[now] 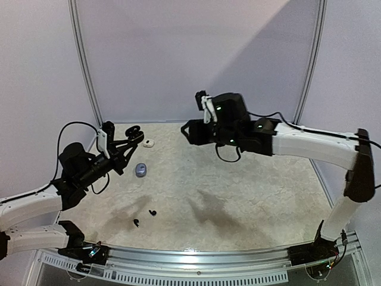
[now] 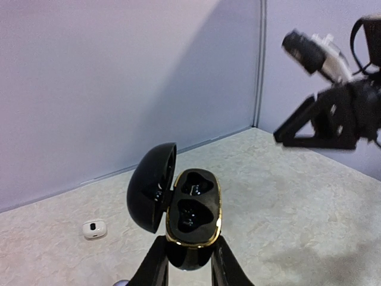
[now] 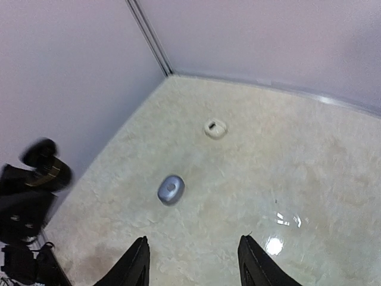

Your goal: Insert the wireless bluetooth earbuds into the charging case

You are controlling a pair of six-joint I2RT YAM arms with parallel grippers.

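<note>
At the far left, the left arm [image 1: 36, 205] reaches up off the surface [image 1: 268, 196]. Its jaws are pinched tight on the lower body of a black charging case [image 2: 191, 211] and hold it in the air, clear of the surface. The case is open. Its domed lid [image 2: 152, 186] is swung out to the left, a gold rim runs round the body, and two dark, glossy wells face up. I cannot tell whether anything sits in them.

Toward the near edge, two black earbuds [image 1: 137, 223] lie loose on the surface. They are near each other but not touching, and the other earbud [image 1: 153, 213] is slightly farther in and to the right. Farther back sits a rounded blue-grey case [image 1: 140, 170], flat on the surface. Beyond it, near the back wall, is a small white case [image 1: 149, 143], well apart from the blue-grey one.

To the right of these, the right arm [image 1: 309, 143] stretches in from the far right and hovers high above the middle of the surface, its tip pointing toward the held case. Its jaws stand apart with nothing between them. In its own wrist view, the two dark fingers [image 3: 138, 265] frame only bare surface, with the blue-grey case and the white case lying beyond them.
</note>
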